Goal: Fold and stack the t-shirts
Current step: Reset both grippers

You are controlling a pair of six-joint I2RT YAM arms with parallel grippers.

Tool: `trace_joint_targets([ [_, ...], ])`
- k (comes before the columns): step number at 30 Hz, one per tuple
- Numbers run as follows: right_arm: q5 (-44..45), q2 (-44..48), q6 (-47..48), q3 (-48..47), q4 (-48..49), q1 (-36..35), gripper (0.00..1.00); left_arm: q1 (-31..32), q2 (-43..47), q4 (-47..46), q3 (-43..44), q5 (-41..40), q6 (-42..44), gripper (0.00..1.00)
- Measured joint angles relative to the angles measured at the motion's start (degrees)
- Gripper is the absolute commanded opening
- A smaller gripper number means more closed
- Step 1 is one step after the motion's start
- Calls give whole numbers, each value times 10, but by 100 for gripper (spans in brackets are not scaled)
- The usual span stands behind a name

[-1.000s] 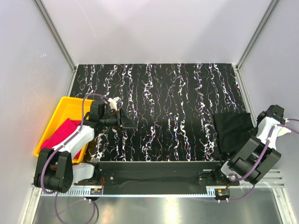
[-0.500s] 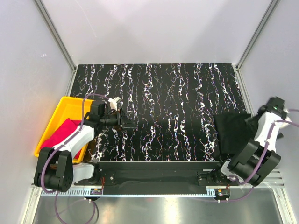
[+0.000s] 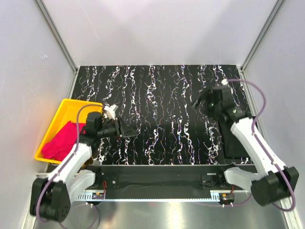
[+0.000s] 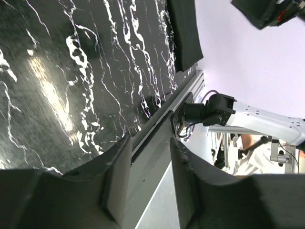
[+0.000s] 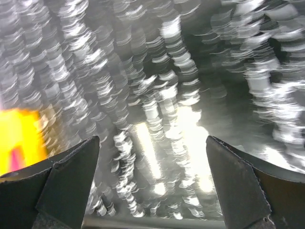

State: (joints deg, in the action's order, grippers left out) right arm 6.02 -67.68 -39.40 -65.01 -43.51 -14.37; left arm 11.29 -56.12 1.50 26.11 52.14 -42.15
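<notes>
Marbled black mat (image 3: pixel 157 95) covers the table, with grey walls on three sides. Yellow tray (image 3: pixel 66 107) sits at the mat's left edge, and the pink shirt (image 3: pixel 61 143) is bunched up inside it, unfolded. Black shirt (image 3: pixel 229 143) lies flat on the mat's right side near the front edge and looks folded to a rectangle (the right arm's forearm crosses part of it, so the full outline isn't visible). Shirts are well apart, not stacked. Left gripper (image 3: pixel 125 130) is just right of the tray, raised well over the mat, pointing right. Its wrist view shows the fingers (image 4: pixel 116 176) parted by a narrow gap with nothing between them, only the front rail and mat beyond. Right gripper (image 3: pixel 200 101) is out over the mat toward the back right, near the black shirt's far-left corner, pointing left. Its wrist view is blurred, but both fingers (image 5: pixel 71 181) stand wide apart and empty, with mat below and the tray as a yellow smear at the left edge. Both claws are clear of the cloth.
</notes>
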Motion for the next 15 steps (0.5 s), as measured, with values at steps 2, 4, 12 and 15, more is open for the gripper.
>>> trace_joint_targets([
  [2, -44, 41, -24, 60, 71, -30, 100, 1, 49, -7, -29, -7, -19, 49],
  [4, -90, 102, -59, 153, 147, -46, 100, 2, 105, -23, -65, -12, -45, 50],
  [12, -175, 338, -226, 421, 242, -48, 100, 12, 266, -125, -208, -15, -184, 99],
  [15, -193, 404, -255, 442, 248, -48, 100, 14, 336, -145, -236, -17, -235, 99],
])
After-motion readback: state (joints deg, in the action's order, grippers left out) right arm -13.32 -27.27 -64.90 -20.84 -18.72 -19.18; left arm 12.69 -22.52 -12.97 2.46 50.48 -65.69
